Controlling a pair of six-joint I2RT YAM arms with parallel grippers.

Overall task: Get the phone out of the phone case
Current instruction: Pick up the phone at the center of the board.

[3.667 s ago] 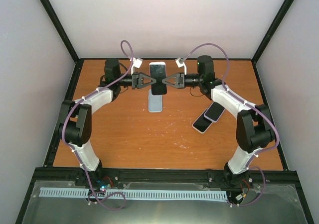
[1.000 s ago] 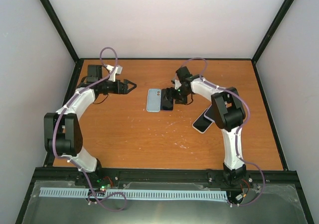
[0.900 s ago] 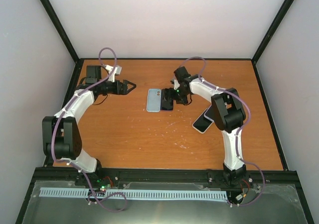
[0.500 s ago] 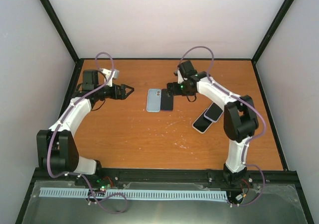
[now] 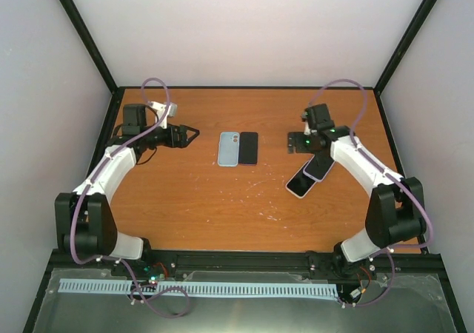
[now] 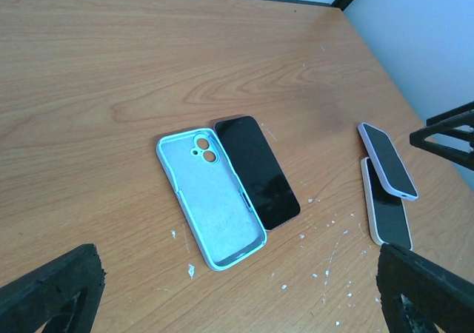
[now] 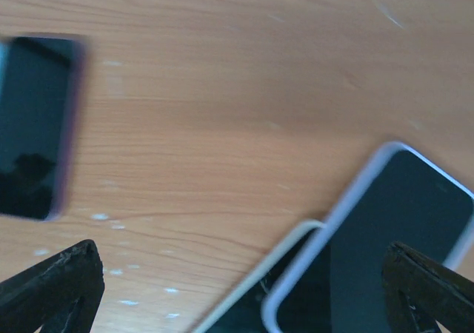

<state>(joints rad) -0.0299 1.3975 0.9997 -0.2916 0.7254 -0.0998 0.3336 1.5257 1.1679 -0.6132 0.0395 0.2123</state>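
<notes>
The light-blue phone case [image 5: 229,149] lies empty on the tabletop [image 5: 222,214], inner side up, its camera cut-out at the far end. The black phone [image 5: 249,148] is out of it and lies flat, dark screen up, just to the right. Their long edges run parallel, and from the left wrist view they appear to touch. Both sit at the middle of the tabletop's far half.

The left tool [image 5: 191,135] hovers to the left of the case and points toward it with its fingers spread apart, holding nothing. A strip of bare wood separates it from the case's left edge. The right tool [image 5: 295,142] is to the right of the phone and apart from it, also spread wide and holding nothing. It hovers well above the tabletop, near the far end of a lavender-cased phone [image 5: 319,167]. That phone lies diagonally, overlapping the far end of a white-cased phone [image 5: 299,184]; both have their screens up.

Bare wood dotted with white specks takes up most of the near half of the tabletop, and there is bare wood between the black phone and the stacked pair. A black frame rail [image 5: 396,163] borders the tabletop, with pale walls rising beyond it on three sides.

Any marking on the phones or the case is too small to read.
</notes>
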